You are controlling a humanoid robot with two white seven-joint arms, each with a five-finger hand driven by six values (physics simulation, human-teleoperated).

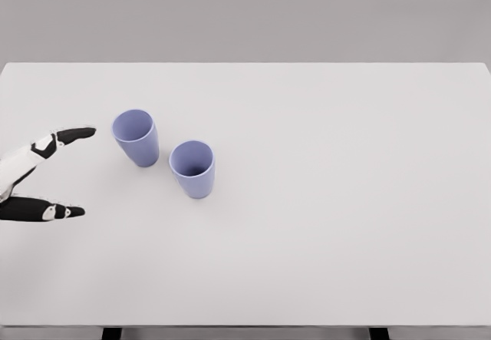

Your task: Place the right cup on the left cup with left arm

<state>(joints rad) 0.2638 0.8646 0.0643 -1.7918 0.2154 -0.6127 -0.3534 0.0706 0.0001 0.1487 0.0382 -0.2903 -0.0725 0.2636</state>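
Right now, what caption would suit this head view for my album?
Open left robot hand waits beside two upright lavender cups, left cup and right cup, on a white table.

Left robot hand (pixel 42 175) — fingers spread

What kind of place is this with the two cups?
Likely a bare simulated test bench: a plain white table, a blank grey backdrop, two identical blue cups, and the left hand with its fingers spread.

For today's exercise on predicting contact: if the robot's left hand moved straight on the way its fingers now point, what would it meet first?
Probably the left cup. The left hand is open, its fingers pointing rightward across the white table. The upper finger aims near that cup; the right cup lies farther. Height is unclear from one view.
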